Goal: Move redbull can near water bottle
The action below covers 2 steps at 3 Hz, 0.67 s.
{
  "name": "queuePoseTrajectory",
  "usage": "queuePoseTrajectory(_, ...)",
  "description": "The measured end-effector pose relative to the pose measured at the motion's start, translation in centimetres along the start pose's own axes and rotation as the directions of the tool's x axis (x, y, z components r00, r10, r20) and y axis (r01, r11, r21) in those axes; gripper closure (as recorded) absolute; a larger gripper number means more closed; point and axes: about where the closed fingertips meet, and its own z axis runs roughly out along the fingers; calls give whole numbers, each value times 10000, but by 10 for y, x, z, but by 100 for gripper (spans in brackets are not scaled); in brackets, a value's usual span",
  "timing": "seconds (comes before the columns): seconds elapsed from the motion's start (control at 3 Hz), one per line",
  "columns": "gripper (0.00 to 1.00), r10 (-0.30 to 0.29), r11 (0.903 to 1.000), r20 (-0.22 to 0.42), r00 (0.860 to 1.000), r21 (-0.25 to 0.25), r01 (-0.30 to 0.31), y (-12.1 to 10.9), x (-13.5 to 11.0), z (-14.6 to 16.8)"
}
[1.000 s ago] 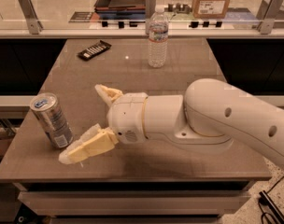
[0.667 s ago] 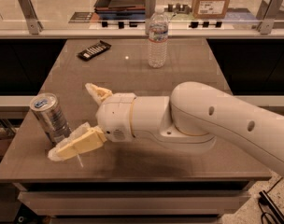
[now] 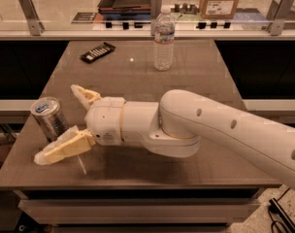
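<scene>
Camera view: gripper (image 3: pixel 57 124) low over front-left of table (image 3: pixel 196 76), fingers spread wide apart, clamped on nothing. Can (image 3: pixel 50 118) upright between the fingers, near the lower one. Bottle (image 3: pixel 164 40) upright at the far edge, well apart from the can. Black snack bar far left.

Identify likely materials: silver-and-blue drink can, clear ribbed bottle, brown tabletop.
The slim silver-and-blue drink can: likely metal, glossy sheen. The clear ribbed bottle: plastic, see-through wall. The brown tabletop: probably laminate, matte with faint glare. The open cream end effector flanks the can, front-left.
</scene>
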Motion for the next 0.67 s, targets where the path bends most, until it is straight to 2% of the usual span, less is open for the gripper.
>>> queuePoseTrajectory(0.33, 0, 122, 9993, 383, 9992, -346, -109, 2, 3, 14)
queuePoseTrajectory(0.67, 17, 143, 9982, 484, 9987, -596, -114, 3, 3, 24)
